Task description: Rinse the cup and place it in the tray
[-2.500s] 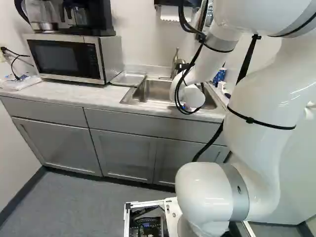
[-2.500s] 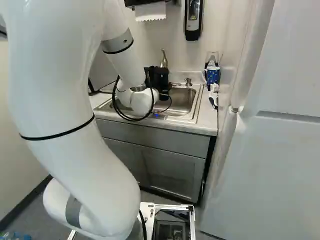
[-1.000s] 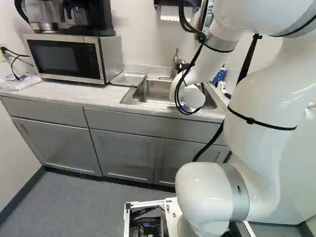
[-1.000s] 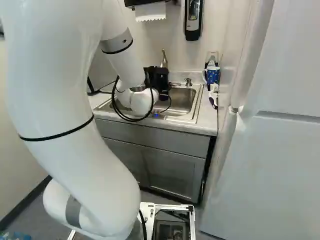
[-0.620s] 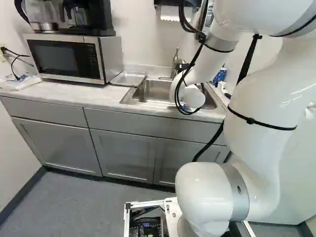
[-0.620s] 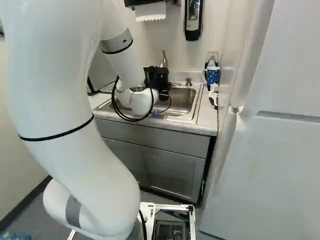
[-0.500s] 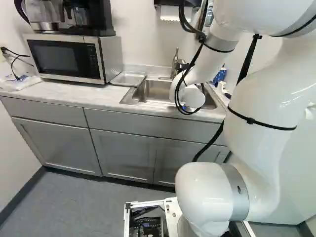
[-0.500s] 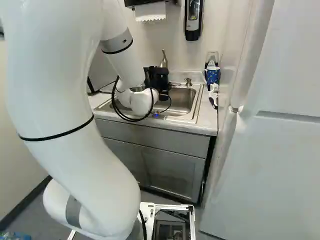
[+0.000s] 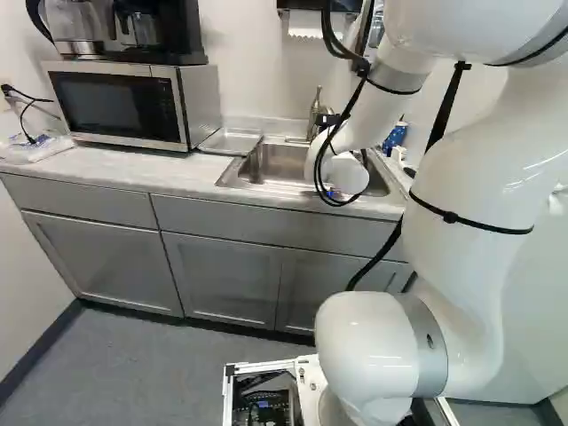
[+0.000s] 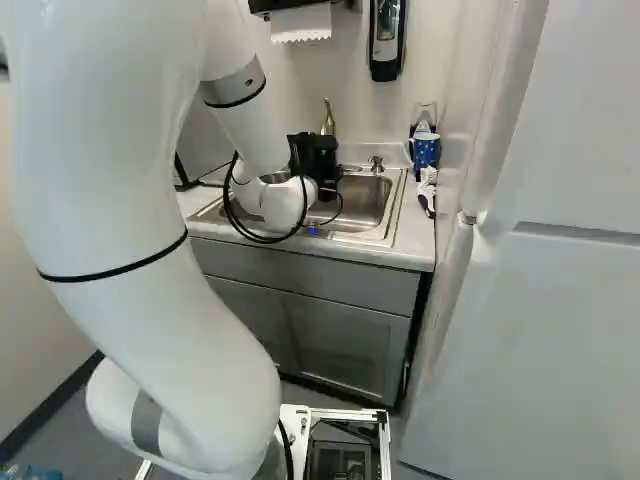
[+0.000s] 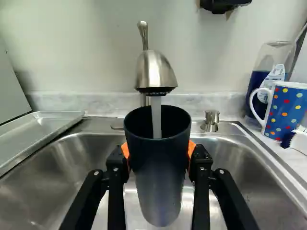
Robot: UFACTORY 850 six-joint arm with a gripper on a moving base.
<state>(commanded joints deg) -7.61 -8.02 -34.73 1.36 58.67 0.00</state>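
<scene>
Cup (image 11: 157, 187) stood upright over the sink (image 11: 62, 163), its mouth under the water (image 11: 156, 115) running from the tap (image 11: 156, 72). The arm (image 9: 461, 195) had scarcely shifted over the last couple of seconds, so rinsing seemed the step in hand, with the tray (image 11: 41, 132) to follow. The cup sat between both sides of the claw (image 11: 158, 151), gripped below the rim, the fingers parted by its width.

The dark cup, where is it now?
In the wrist view, the dark cup is held in the gripper, over the sink and just under the water running from the faucet.
</scene>
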